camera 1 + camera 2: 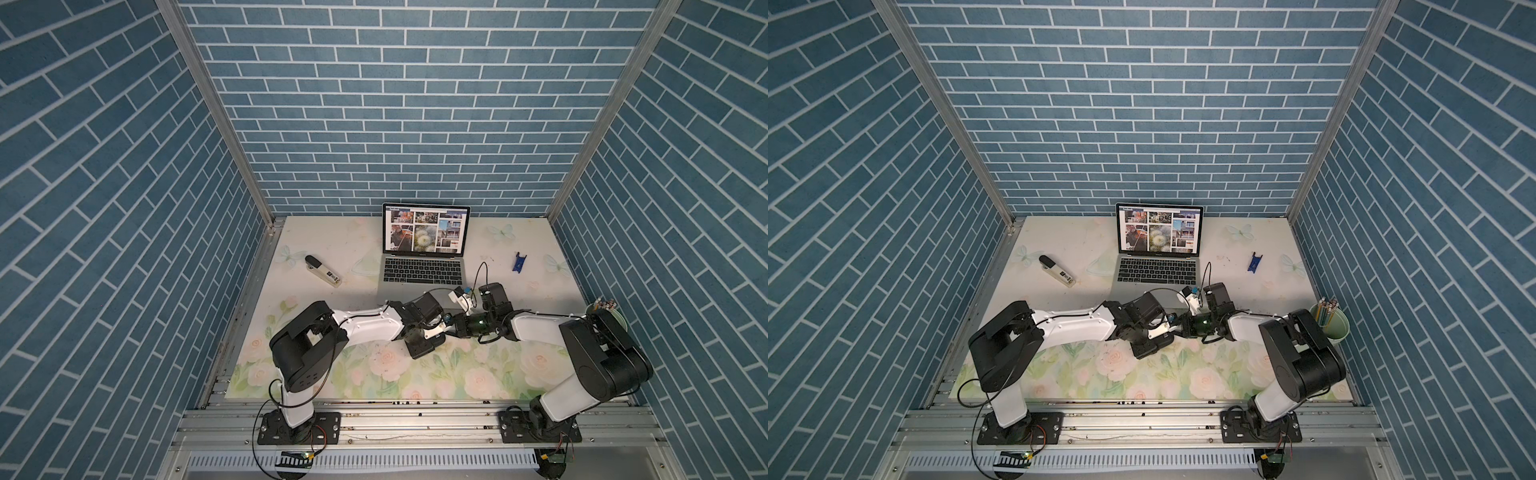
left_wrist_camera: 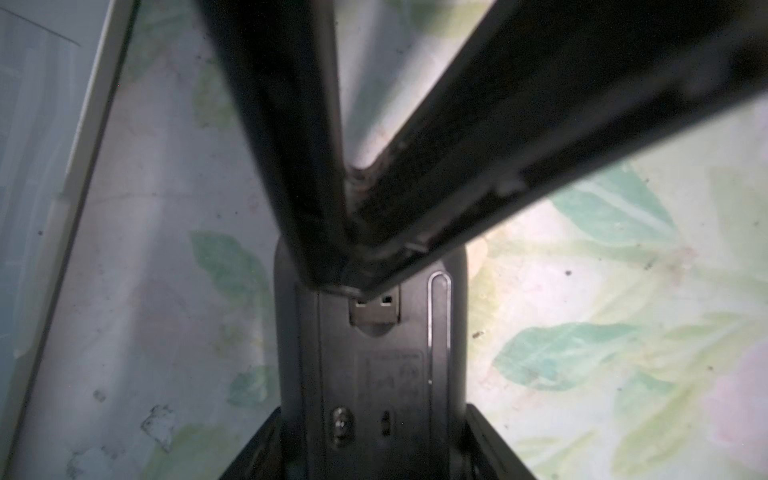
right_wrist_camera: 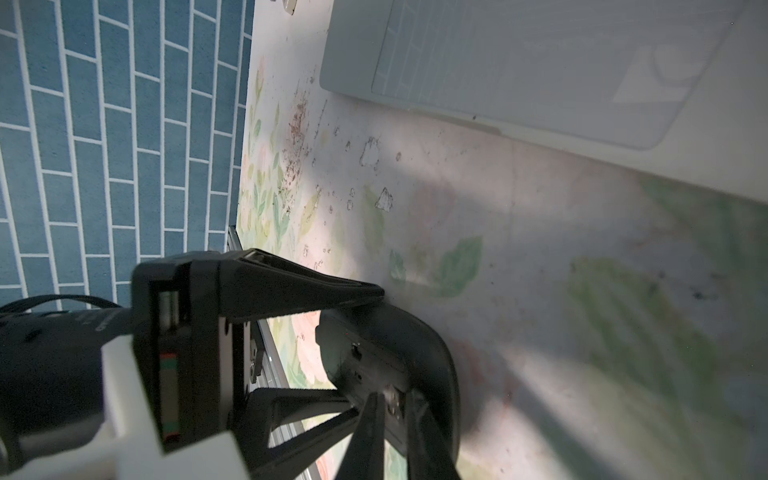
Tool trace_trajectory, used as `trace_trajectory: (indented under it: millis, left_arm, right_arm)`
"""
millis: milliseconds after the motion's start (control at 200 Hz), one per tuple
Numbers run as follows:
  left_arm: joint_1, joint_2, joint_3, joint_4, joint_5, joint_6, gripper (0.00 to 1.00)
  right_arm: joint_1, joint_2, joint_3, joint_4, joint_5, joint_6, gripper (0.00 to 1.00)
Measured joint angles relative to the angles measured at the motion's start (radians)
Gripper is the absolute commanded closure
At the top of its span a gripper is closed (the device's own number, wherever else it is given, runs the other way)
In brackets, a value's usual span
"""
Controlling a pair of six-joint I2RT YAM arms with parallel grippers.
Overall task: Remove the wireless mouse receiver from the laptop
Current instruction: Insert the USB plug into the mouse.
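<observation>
Upper right: laptop (image 3: 540, 62) palm rest. Lower centre: left gripper (image 3: 365, 349) clamps black mouse (image 3: 432, 357); right gripper (image 3: 392, 411) slightly open at its underside.

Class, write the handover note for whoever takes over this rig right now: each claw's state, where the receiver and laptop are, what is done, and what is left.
Claws: the left claw is shut on the mouse, with its underside turned toward the right arm. The right claw is slightly open, its tips by the wireless mouse receiver at the slot in the mouse's underside.
Things: the laptop stands open at the far middle of the table; neither claw touches it.
Done: the receiver is out of the laptop.
Left: probably seat it in the slot and set the mouse down.
</observation>
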Motion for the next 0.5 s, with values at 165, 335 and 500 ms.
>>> trace_trajectory:
  millis: [165, 335, 500]
  left_arm:
    - [0.0, 0.003, 0.005, -0.006, 0.0, 0.0, 0.47]
    - [0.0, 0.003, 0.006, -0.007, 0.0, -0.003, 0.47]
    - [0.0, 0.003, 0.006, -0.007, 0.0, -0.003, 0.47]
  right_arm:
    - [0.0, 0.003, 0.0, 0.0, 0.001, 0.0, 0.86]
    - [0.0, 0.01, 0.0, 0.005, 0.001, 0.0, 0.86]
    - [0.0, 0.01, 0.007, -0.011, 0.007, -0.009, 0.86]
